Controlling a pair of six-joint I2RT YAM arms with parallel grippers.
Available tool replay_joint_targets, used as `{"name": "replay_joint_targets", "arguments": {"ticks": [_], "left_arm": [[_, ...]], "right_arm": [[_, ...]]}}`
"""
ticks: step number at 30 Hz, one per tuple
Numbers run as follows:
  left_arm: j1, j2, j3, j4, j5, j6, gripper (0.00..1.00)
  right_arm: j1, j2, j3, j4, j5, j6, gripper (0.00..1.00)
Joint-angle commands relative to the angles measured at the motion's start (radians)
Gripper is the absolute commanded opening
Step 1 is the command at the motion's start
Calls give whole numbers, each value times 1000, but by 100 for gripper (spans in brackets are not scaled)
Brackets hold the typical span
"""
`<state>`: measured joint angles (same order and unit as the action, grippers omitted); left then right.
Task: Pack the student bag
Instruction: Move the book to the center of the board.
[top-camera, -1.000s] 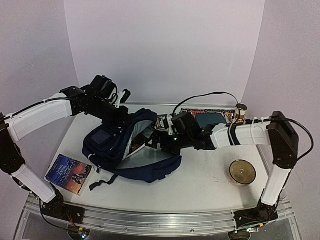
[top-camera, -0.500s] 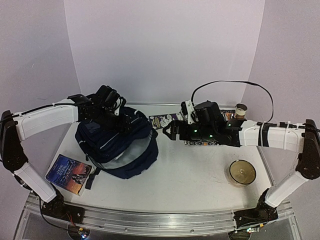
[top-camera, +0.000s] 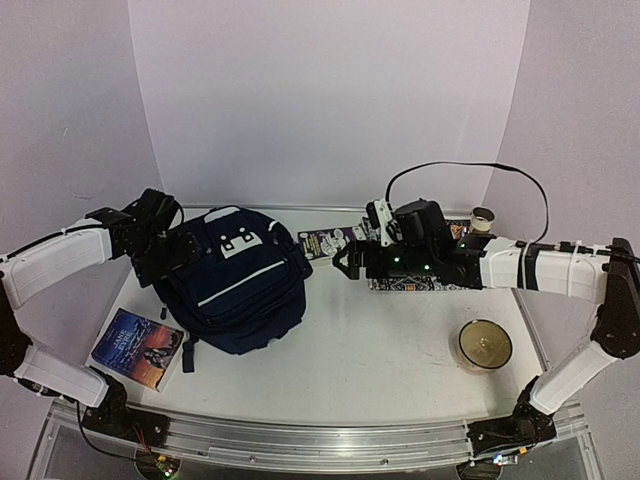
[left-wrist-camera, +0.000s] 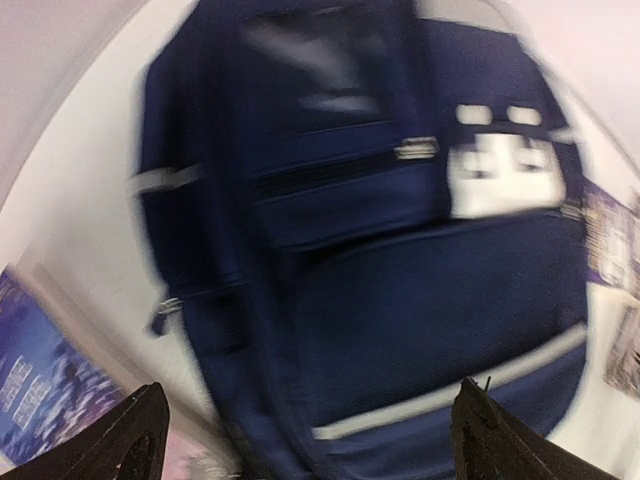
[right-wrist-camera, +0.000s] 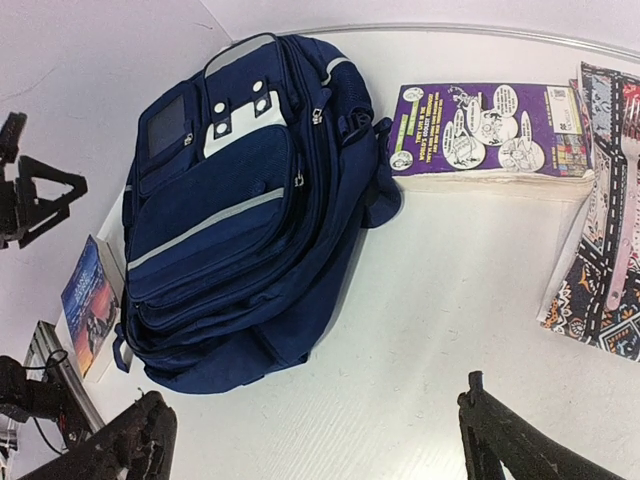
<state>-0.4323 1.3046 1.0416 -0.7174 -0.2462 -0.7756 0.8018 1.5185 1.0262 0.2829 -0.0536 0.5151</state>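
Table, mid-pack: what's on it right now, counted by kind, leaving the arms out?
Bags: 1, the student bag
Books: 2, the blue book and the purple book
Mats: 1, the patterned mat
Forks: 1, the fork lying on the mat
Bowls: 1, the round bowl
Jars: 1, the small jar
Total: 7

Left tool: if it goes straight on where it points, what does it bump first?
The backpack. The left tool is open and aims at its blue front, with nothing between them. The wrist picture is blurry, so how near it is, I cannot tell.
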Motion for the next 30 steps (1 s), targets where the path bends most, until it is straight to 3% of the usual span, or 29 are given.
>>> {"name": "replay_joint_targets", "arguments": {"ticks": [1,9,14,30], "left_arm": [[97,-10,-68,-178,-68,-192,99],[194,15,-162,-257,-73,-376,99],[242,88,-196,-221,-62,-396,95],[293,267,-294,-29,-23,-387,61]], "right_arm": [[-10,6,-8,-5,-35,-31,98],[-15,25,-9,-1,-71,-51,98],[-18,36,-12,1,-97,-65,98],[-21,35,-35,33,-144,-71,98]]}}
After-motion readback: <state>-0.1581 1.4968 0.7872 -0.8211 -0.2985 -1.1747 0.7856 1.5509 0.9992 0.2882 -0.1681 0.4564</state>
